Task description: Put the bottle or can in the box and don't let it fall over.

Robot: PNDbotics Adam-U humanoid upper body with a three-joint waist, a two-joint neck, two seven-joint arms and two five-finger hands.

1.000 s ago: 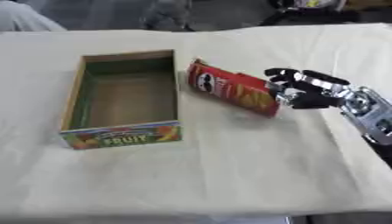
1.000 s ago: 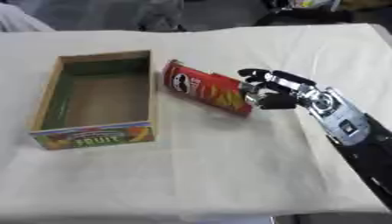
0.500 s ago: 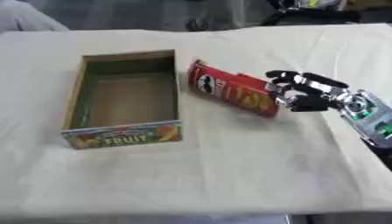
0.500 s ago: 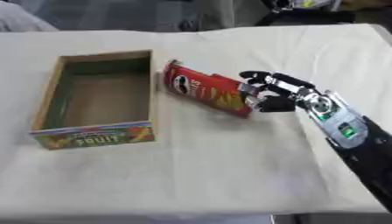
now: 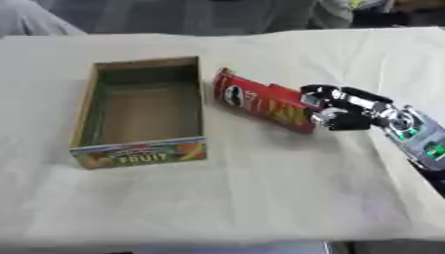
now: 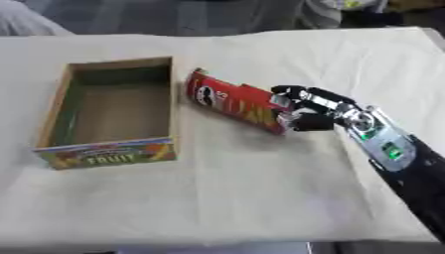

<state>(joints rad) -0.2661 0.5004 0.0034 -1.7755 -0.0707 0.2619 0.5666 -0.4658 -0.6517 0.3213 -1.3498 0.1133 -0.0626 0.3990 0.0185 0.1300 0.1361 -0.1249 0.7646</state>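
Sitting toward the left edge of the table (image 5: 260, 208) is the open cardboard box (image 5: 139, 149), its printed fruit panel facing the near edge and nothing visible inside it. Just to its right, near the table's middle and apart from the box wall, the red can (image 5: 265, 100) is tipped over at a slant: its lidded top points up and left toward the box, its base lies down and right. At that base is the right hand (image 5: 347, 111), fingers open and not yet closed round the can's lower end with the thumb below (whether the can's underside touches the cloth cannot be told from either view). The left hand shows in neither view.

The step in hand looks like securing the grasp before the lift. To do it well, the hand probably needs a hold higher on the can's body rather than at the very end, since a long can gripped by its base is likely to swing. Next, the wrist should bring the can upright before it crosses the box's right wall, carry it clear above the rim, and lower it until the base sits flat on the box floor. Only then should the fingers spread, slowly, so the tall can is not nudged over.
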